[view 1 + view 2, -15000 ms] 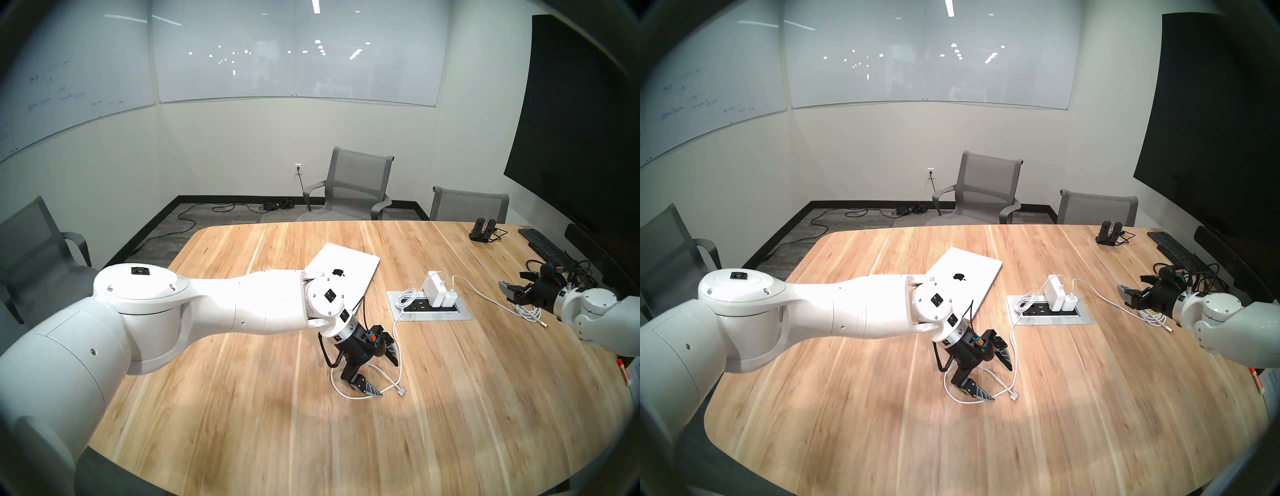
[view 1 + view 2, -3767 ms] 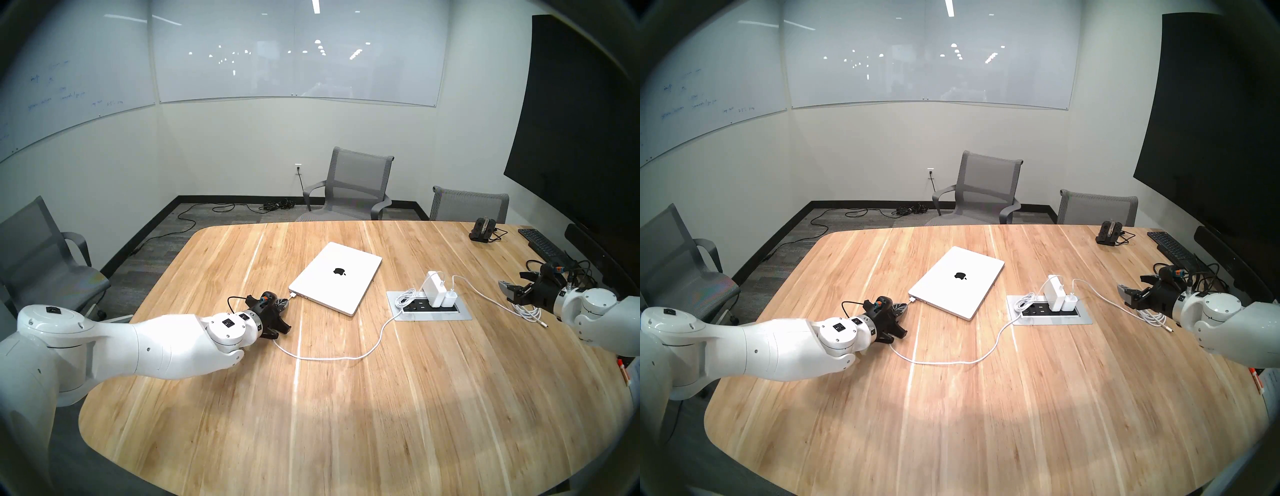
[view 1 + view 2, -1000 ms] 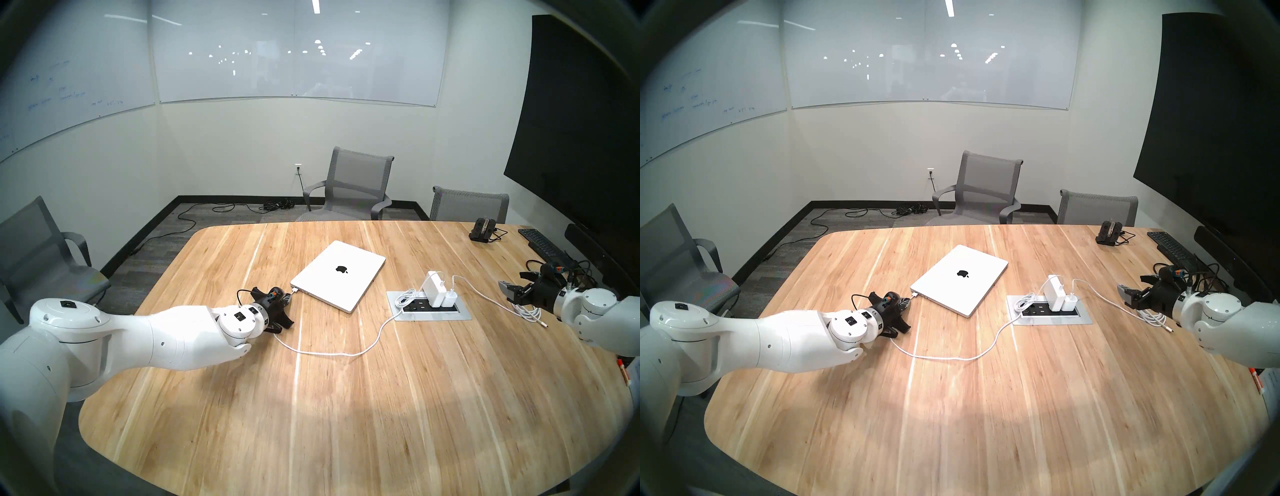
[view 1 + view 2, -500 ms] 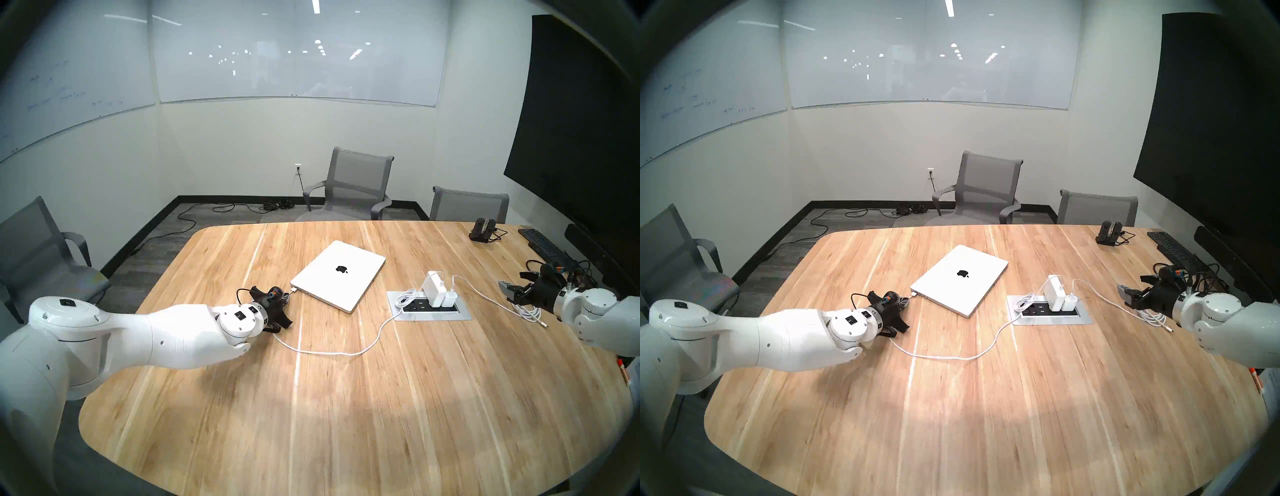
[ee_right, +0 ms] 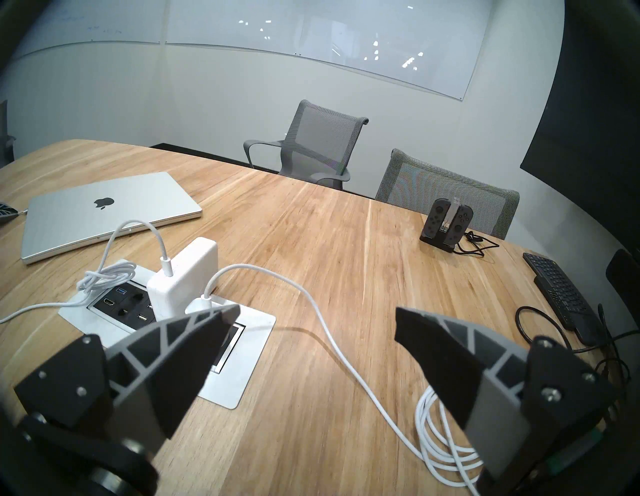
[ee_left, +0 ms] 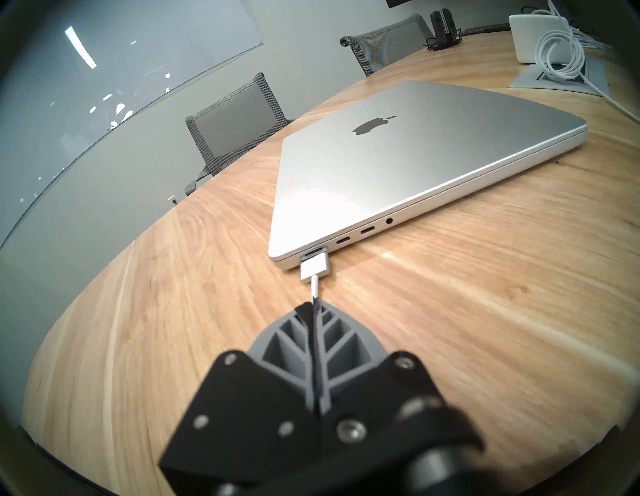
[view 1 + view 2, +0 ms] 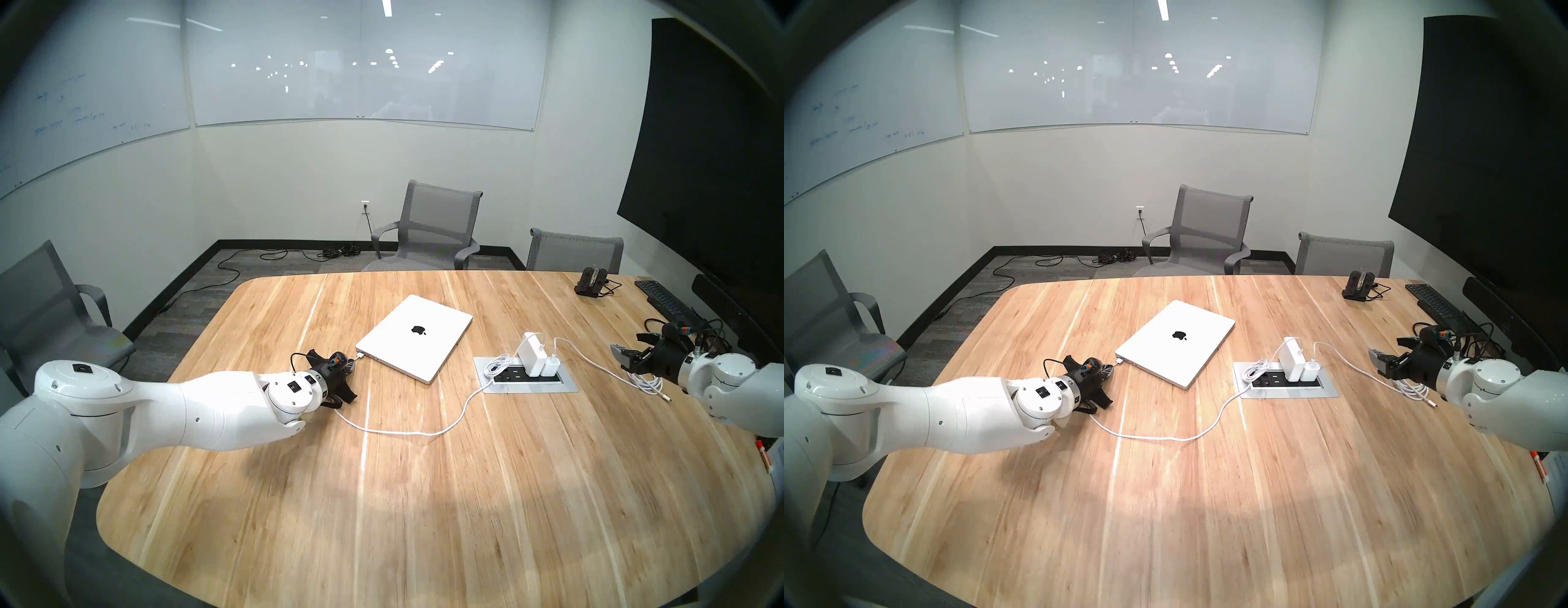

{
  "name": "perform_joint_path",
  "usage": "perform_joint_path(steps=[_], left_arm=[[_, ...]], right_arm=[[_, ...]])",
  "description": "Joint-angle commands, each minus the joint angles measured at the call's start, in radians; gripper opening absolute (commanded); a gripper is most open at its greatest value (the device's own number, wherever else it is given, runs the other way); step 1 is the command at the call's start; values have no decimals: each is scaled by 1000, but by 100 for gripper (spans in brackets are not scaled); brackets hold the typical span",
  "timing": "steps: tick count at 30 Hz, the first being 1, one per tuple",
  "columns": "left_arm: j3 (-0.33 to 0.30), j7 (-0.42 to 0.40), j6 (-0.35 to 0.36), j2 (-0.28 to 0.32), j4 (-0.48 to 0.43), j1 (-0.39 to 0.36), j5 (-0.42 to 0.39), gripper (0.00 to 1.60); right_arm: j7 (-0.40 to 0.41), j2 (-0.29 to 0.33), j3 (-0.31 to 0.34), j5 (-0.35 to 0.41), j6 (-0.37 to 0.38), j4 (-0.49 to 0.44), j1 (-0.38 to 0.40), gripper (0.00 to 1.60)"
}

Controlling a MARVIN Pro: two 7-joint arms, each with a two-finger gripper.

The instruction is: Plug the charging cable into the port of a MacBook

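The silver MacBook (image 7: pixel 418 335) (image 7: pixel 1176 339) lies closed on the wooden table (image 7: pixel 424 509). My left gripper (image 6: pixel 315 306) (image 7: pixel 351 365) is shut on the white charging cable (image 7: pixel 407 432) just behind its flat squarish connector (image 6: pixel 314 272). The connector rests against the laptop's side edge at the port (image 6: pixel 313 253) near the corner; part of the slot shows above it, so I cannot tell whether it is seated. The cable runs back to the larger power brick (image 7: pixel 532 358). At the far right, my right gripper (image 5: pixel 317 313) (image 7: pixel 621 354) hangs open, holding nothing.
A table power box (image 7: pixel 564 388) holds the brick and a smaller charger (image 7: pixel 550 366), whose cable coils (image 5: pixel 443 429) under my right gripper. A black keyboard (image 5: pixel 557 291) and controller dock (image 5: pixel 446 225) sit at the back right. Grey chairs (image 7: pixel 432 225) surround the table.
Over the last second almost nothing has moved. Since 3.8 s ago my left gripper has pushed the connector against the laptop, which slid slightly away. Earlier that gripper stood open over the cable mid-table.
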Motion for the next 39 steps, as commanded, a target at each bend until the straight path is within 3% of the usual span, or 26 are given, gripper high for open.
perform_joint_path(steps=[1,24,39], left_arm=[[9,1,25,-9,9,15,-9,0],[19,-8,55,-49,28,-22,4,0],[35,31,100,-35,-44,-40,34,0]], right_arm=[[2,2,8,-2,-6,-2,16,160],[2,2,7,-2,-6,-2,16,160],[2,2,8,-2,-6,-2,16,160]])
